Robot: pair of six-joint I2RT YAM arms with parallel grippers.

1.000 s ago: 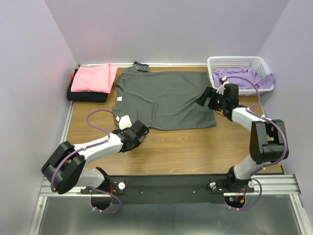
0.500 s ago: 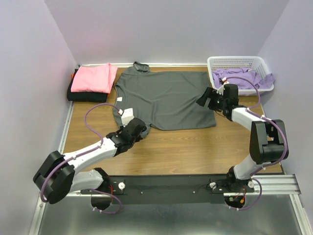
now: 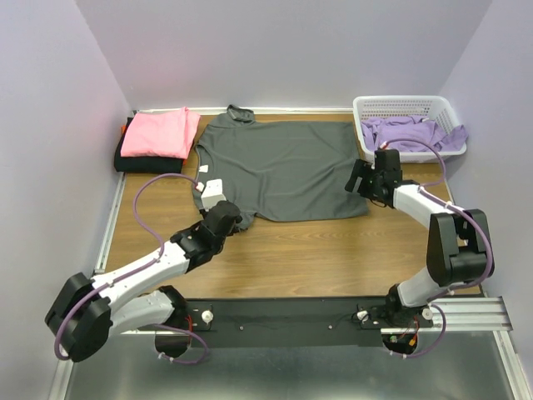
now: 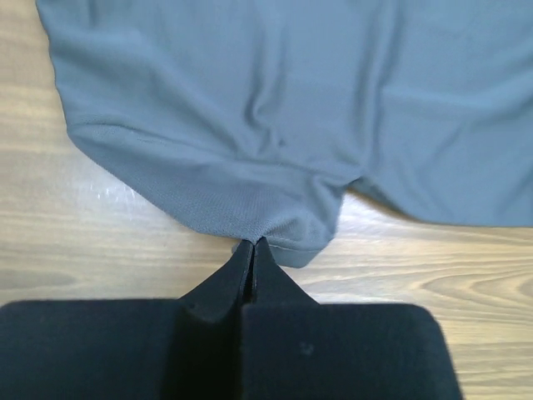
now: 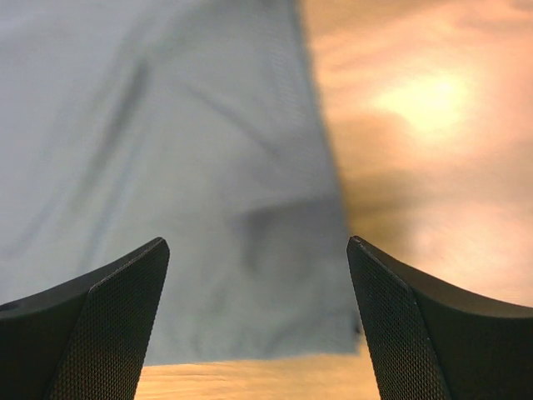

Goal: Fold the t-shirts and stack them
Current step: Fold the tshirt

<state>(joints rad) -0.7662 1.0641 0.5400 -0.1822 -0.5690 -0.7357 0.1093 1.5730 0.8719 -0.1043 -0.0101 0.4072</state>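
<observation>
**Grey t-shirt** [image 3: 279, 167]. Lies spread flat at the centre of the top view on the wooden table [image 3: 333, 250], collar toward the left, hem toward the right. Not yet folded.

**Left gripper** [image 4: 252, 243]. Jaws pressed together on the edge of the shirt's lower sleeve. The wrist view shows only the outermost rim of cloth caught at the tips, with a small pucker above them.
Risk: so thin a bite may slip free once the sleeve is lifted. The sleeve would then drop short and leave a crooked fold.

**Right gripper** [image 5: 258, 250]. Jaws spread wide and holding nothing, poised over the lower-right hem corner, which sits between the fingers in its wrist view. Whether the tips touch the table cannot be told.
Risk: a close off target could miss the cloth or catch one layer only, so front and back part on the lift.
Risk: if one side rises before the other has a hold, the shirt drags and skews.

**Finished stack**, upper left. Pink t-shirt [image 3: 156, 133] folded on top of black t-shirt [image 3: 146, 163], just beside the grey shirt's collar.
Risk: a trailing sleeve or a wide swing of the left arm could push it out of square.

**Lavender t-shirts** [image 3: 408, 133]. Heaped in the white basket [image 3: 400, 103], upper right, with cloth spilling over its right rim. The right arm works near it.
Risk: a swing toward the upper right could knock the basket.
</observation>
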